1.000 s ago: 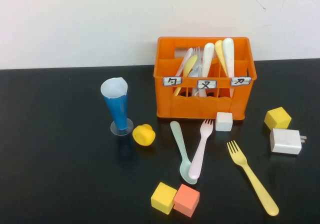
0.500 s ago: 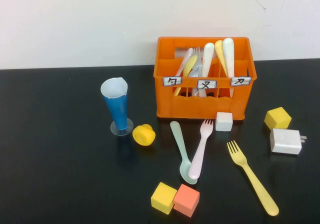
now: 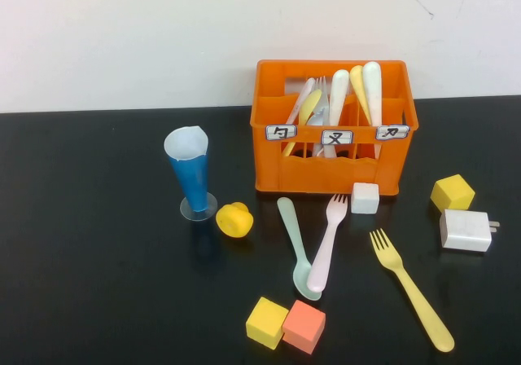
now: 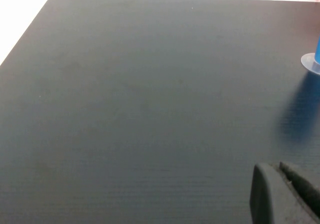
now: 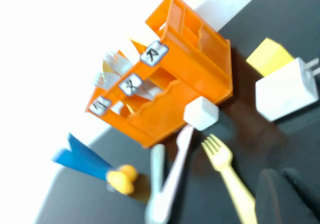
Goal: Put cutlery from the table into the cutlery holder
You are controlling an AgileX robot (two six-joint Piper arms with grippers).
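Note:
The orange cutlery holder stands at the back of the black table with several pieces standing in it. In front of it lie the mint-green spoon and the pink fork, their lower ends touching. The yellow fork lies to their right. Neither arm shows in the high view. My right gripper is shut and empty, high above the table, with the holder beyond. My left gripper is shut and empty over bare table.
A blue cone cup and a yellow lump stand left of the holder. A white cube touches its front. A yellow cube and a white plug are at the right. Yellow and orange cubes sit in front.

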